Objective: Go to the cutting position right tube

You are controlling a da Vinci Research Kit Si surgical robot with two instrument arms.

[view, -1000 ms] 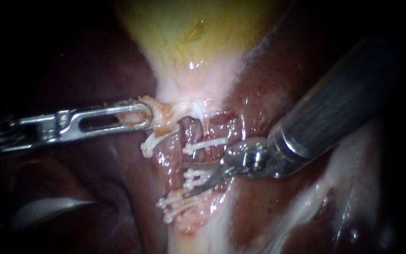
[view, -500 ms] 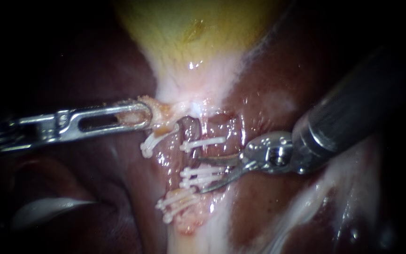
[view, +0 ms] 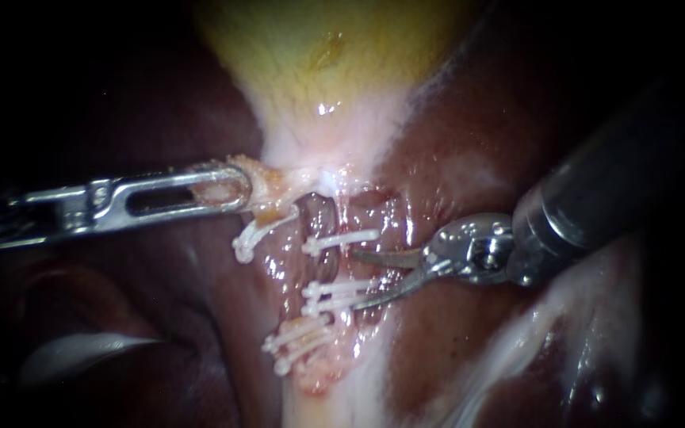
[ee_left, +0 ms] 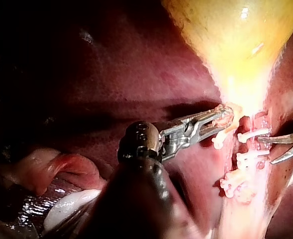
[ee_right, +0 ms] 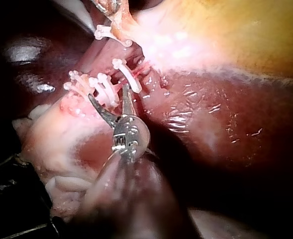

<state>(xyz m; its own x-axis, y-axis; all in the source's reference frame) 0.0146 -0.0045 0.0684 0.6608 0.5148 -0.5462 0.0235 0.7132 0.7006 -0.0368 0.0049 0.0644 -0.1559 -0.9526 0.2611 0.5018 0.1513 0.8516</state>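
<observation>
The left instrument (view: 235, 184) comes in nearly level from the left. Its slotted jaws are closed on a tag of pale tissue at the narrow neck of the gallbladder (view: 319, 63), pressing it from both sides, and the left wrist view shows the same hold. Just below that grip a single clip (view: 251, 236) hangs on a short stub. The right tube (view: 328, 265) runs down from the neck over the liver (view: 453, 143), just right of that stub. It carries an upper clip (view: 342, 240) and, lower down, a pair of clips (view: 334, 292). The right instrument (view: 358, 279) reaches in from the upper right, its two thin curved blades spread apart and gripping nothing. The upper blade lies just below the upper clip and the lower blade runs against the pair of clips, so the tips stand at the right tube's right side, level with the bare stretch between the clips. Whether the blades already reach around the tube cannot be told. In the right wrist view the pair of clips shows between them. A cluster of clips (view: 295, 342) sits lower still, on a pale stump.
</observation>
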